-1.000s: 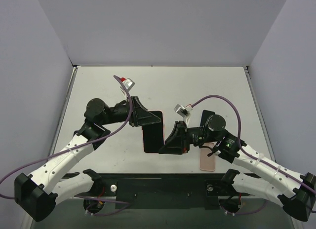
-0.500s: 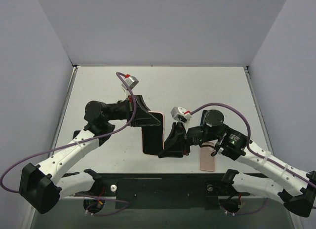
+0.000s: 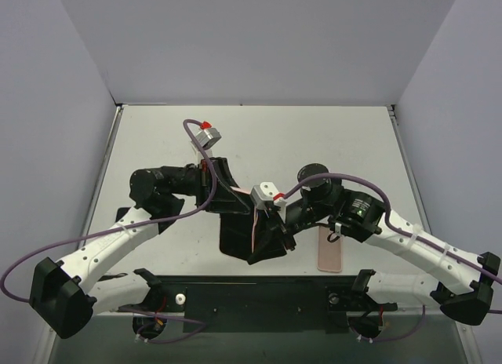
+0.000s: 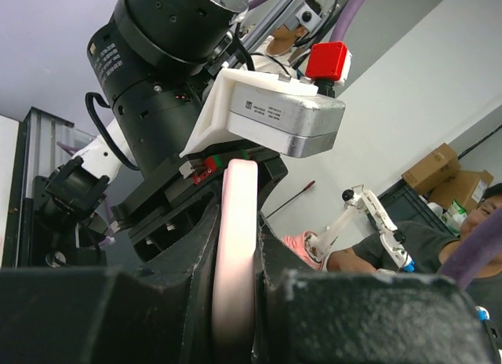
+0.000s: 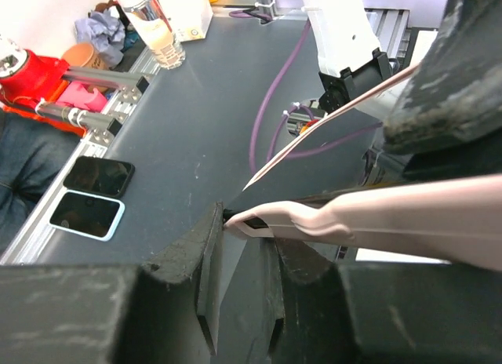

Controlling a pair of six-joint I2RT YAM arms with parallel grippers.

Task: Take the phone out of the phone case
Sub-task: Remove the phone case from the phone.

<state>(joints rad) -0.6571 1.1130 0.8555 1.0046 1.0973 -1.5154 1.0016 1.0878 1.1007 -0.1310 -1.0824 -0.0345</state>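
While both hold the phone case (image 3: 255, 231) up | left gripper (image 4: 235, 301) pinching it | right gripper (image 5: 245, 246) pinching it | hard tug may drop the phone (image 3: 235, 237).

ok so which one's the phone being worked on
Above the table, find where the left gripper and right gripper meet. The cased phone is clamped between them, raised on edge; the other pink slab lies flat beside the right arm.
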